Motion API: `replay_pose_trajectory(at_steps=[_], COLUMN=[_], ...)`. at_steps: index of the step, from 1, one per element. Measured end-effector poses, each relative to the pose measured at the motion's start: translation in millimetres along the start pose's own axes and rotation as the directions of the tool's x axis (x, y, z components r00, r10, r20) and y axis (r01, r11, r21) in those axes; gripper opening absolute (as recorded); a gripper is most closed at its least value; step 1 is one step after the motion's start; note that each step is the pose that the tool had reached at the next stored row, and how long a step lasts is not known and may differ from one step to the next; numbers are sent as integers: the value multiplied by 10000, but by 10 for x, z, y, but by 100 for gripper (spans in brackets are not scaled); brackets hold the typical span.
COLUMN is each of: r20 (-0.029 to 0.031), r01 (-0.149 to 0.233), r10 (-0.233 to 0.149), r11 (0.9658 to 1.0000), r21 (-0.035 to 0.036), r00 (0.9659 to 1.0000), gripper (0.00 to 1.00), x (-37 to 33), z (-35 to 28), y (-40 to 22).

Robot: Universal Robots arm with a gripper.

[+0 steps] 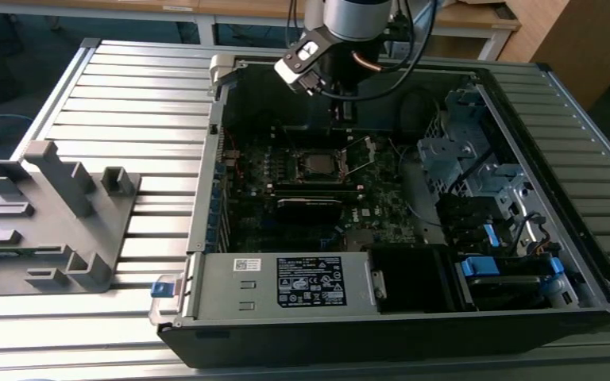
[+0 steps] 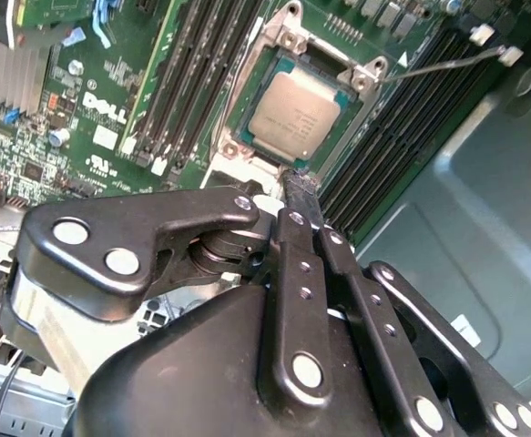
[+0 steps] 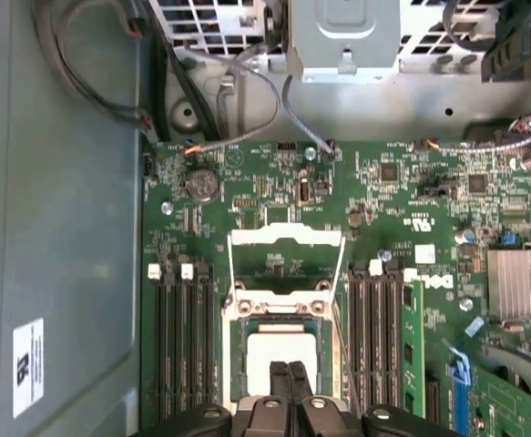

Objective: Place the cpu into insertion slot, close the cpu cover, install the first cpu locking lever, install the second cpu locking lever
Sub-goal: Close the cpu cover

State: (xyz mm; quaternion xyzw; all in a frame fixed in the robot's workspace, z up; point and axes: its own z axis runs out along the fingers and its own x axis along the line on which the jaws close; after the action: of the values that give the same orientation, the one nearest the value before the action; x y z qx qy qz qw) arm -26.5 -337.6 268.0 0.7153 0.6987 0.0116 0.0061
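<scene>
Dull grey, square, metal-topped cpu (image 2: pixel 292 114) lies seated in the square metal-framed socket (image 2: pixel 288 36). The thin, shiny silver cpu cover (image 3: pixel 286 264), a windowed frame, is swung open off the socket at its hinged edge. The black two-fingered gripper (image 2: pixel 299 179), fingers pressed together on nothing, hangs over the socket's edge. A thin wire locking lever (image 2: pixel 447 62) is raised beside the socket.

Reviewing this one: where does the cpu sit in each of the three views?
Exterior view: cpu near the motherboard's middle.
Second wrist view: cpu just beyond the gripper's tip.
First wrist view: cpu partly hidden behind the gripper.
Shared landmark: memory slots flanking the cpu on both sides.
</scene>
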Motion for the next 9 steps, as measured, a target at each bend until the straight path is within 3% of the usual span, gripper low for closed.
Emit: replay_pose_trajectory(at_steps=[9], r20=[0], r01=[0], r10=[0], r11=[10000], r21=[0], r00=[10000], gripper=[11], x=[4], z=[5], y=[162])
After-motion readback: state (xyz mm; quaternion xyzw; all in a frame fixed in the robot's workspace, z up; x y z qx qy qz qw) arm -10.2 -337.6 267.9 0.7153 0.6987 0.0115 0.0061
